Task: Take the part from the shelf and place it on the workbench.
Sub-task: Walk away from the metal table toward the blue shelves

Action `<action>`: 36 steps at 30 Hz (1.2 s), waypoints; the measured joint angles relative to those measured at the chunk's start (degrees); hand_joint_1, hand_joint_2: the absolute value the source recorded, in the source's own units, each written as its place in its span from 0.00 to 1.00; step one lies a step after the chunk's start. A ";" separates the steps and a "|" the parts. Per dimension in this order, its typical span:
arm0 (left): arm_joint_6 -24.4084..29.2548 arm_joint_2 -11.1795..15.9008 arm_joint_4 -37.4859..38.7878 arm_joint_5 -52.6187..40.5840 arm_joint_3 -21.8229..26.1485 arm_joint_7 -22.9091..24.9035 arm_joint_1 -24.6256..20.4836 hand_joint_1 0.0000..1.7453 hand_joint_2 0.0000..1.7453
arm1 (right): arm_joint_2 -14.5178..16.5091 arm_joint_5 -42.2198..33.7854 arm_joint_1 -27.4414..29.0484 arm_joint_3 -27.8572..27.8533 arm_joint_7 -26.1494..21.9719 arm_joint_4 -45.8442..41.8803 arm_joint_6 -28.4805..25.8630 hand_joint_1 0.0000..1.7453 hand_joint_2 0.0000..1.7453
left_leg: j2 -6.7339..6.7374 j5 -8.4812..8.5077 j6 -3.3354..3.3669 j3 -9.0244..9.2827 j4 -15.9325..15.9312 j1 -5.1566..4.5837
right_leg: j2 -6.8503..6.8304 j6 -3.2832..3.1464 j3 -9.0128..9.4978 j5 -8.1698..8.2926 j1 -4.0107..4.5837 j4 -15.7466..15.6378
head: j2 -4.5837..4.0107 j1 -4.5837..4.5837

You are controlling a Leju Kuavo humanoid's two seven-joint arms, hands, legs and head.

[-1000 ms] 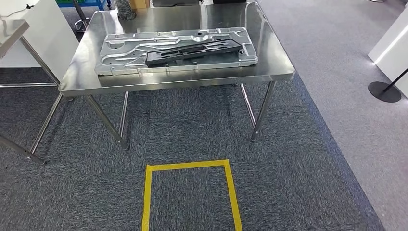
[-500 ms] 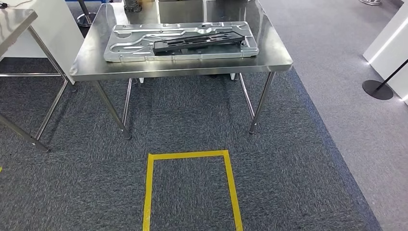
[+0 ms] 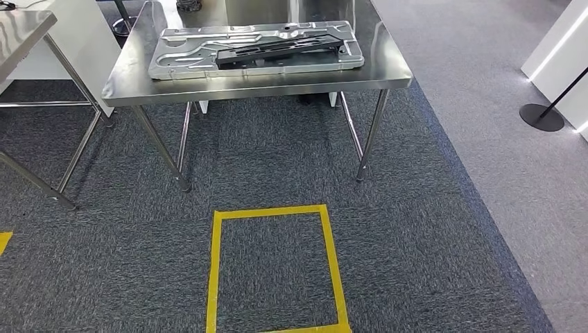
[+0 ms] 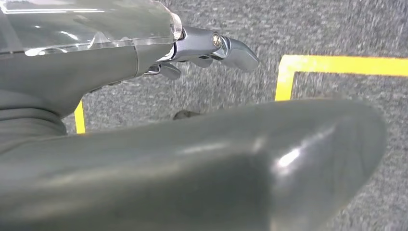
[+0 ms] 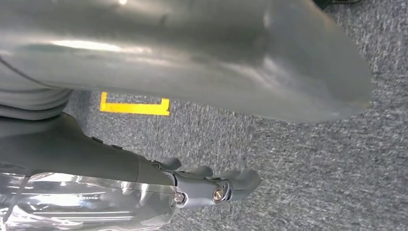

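Open carpet (image 3: 277, 159) before workbench (image 3: 256, 83).

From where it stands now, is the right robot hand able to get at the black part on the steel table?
Probably not yet. The right robot hand hangs over carpet holding nothing, while the black part lies on the silver panel across the taped square. Stepping closer looks necessary.
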 joint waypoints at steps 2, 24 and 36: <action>0.07 0.06 0.00 -0.02 0.00 0.00 0.08 0.00 0.00 | 0.00 -0.16 0.02 -0.02 -0.15 0.01 0.04 0.00 0.00 | -0.18 -4.66 -0.51 -3.04 7.38 0.23 | -0.12 -0.54 -0.80 0.61 0.09 0.01 | 0.00 0.00; -0.27 0.32 -0.01 -0.72 0.35 1.94 0.13 0.00 0.50 | 0.30 -1.47 -0.01 -1.95 7.94 0.26 1.83 0.00 1.00 | -0.17 -0.82 1.83 3.91 -2.53 0.27 | 0.45 2.97 -4.99 0.16 -0.78 5.91 | 0.00 -0.01; 0.29 0.58 -0.03 0.25 1.92 4.48 -0.09 0.00 1.00 | 0.61 -3.34 -0.22 -3.23 8.21 0.45 2.73 0.00 1.00 | -0.37 -0.90 0.68 3.34 -1.85 0.19 | 0.77 1.51 -4.07 0.84 -0.18 3.12 | 0.00 -0.04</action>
